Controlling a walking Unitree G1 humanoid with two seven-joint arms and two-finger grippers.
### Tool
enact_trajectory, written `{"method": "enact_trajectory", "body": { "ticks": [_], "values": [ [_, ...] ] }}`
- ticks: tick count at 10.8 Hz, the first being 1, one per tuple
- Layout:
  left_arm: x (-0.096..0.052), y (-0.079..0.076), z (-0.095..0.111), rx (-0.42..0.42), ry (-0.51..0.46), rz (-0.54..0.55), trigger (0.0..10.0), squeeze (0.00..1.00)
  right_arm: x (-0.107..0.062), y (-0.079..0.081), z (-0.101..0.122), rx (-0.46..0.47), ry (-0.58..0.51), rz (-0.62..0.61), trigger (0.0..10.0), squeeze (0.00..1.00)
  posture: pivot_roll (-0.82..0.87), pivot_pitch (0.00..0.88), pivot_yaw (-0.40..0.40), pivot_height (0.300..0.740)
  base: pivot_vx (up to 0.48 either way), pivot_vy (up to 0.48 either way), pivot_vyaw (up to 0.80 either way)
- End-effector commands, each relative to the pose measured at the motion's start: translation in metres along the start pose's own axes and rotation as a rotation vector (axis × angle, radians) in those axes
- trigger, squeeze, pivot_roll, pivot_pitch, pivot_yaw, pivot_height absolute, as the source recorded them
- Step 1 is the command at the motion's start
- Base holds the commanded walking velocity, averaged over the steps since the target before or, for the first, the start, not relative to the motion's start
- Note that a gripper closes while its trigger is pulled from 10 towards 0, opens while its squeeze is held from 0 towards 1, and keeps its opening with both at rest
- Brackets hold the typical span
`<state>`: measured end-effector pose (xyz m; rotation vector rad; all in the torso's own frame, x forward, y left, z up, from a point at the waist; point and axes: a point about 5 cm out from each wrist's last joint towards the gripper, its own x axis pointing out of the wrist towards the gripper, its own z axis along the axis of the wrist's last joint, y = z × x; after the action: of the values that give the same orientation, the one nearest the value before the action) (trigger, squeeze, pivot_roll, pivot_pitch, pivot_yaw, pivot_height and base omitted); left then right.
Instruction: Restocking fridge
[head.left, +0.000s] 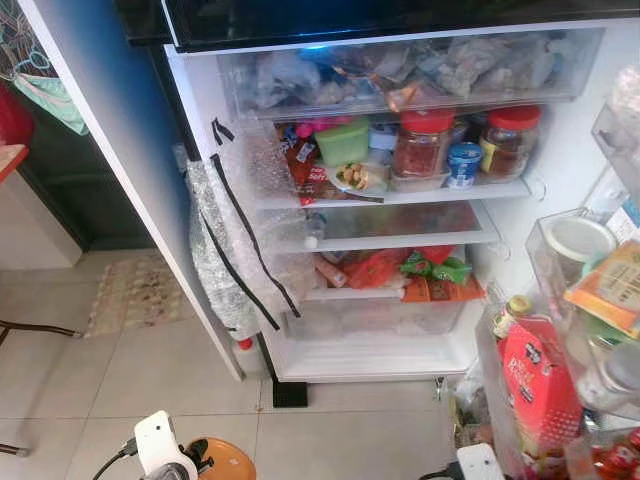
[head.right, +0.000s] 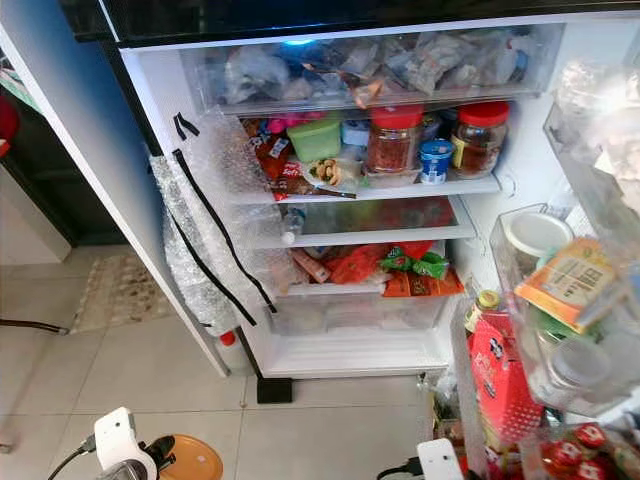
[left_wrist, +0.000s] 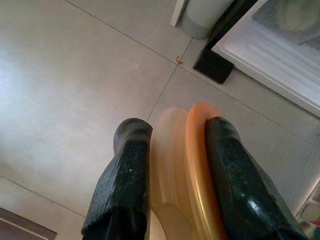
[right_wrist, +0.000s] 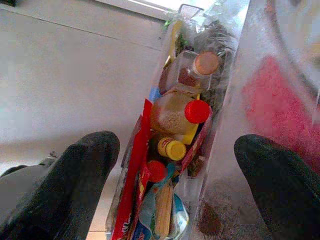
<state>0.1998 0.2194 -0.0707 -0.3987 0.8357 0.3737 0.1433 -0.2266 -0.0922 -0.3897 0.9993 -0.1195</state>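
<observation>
The open fridge (head.left: 560, 260) stands ahead on the tiled floor (head.left: 150, 370), its shelves crowded. The top drawer (head.left: 400, 75) holds frozen-looking bags. On the shelf below stand two red-lidded jars (head.left: 423, 143), a green tub (head.left: 342, 141) and a small blue-lidded cup (head.left: 464, 164). A lower shelf carries red and green packets (head.left: 400, 272). The door bins (head.left: 560, 390) on the robot's right hold a red carton (head.left: 540, 385), bottles and a white-lidded container (head.left: 577, 240). Bubble wrap (head.left: 235, 250) with black tape hangs at the fridge's left edge.

Low before the fridge, the left end effector (left_wrist: 175, 150) is clenched on an orange-lidded container (left_wrist: 187, 165), gripped edgewise between both fingers above the floor. The right end effector (right_wrist: 177, 165) is released, fingers spread wide, facing a door bin of bottles (right_wrist: 185, 115) with red, yellow and orange caps.
</observation>
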Motion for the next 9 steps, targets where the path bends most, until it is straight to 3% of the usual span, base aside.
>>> {"method": "enact_trajectory", "body": {
  "ticks": [1, 2, 6, 9],
  "values": [
    [0.0, 0.003, -0.001, -0.018, 0.002, 0.004, 10.0, 0.0, -0.001, 0.0, -0.002, 0.003, 0.006, -0.004, 10.0, 0.0, -0.01, 0.037, 0.074, 0.74, 0.0, 0.0, 0.0],
    [0.001, 0.0, 0.007, 0.011, -0.026, -0.012, 10.0, 0.0, 0.001, -0.022, -0.003, -0.045, 0.001, -0.056, 10.0, 0.0, -0.01, 0.037, 0.072, 0.74, 0.0, 0.0, 0.0],
    [0.004, -0.019, 0.039, 0.005, -0.136, -0.078, 10.0, 0.0, 0.003, -0.046, 0.0, -0.111, 0.003, -0.11, 10.0, 0.0, -0.01, 0.038, 0.072, 0.74, 0.0, 0.0, 0.0],
    [0.004, -0.033, 0.058, -0.024, -0.205, -0.128, 10.0, 0.0, 0.003, -0.046, -0.001, -0.107, 0.008, -0.106, 10.0, 0.0, -0.01, 0.039, 0.073, 0.74, 0.0, 0.0, 0.0]
  ]
}}
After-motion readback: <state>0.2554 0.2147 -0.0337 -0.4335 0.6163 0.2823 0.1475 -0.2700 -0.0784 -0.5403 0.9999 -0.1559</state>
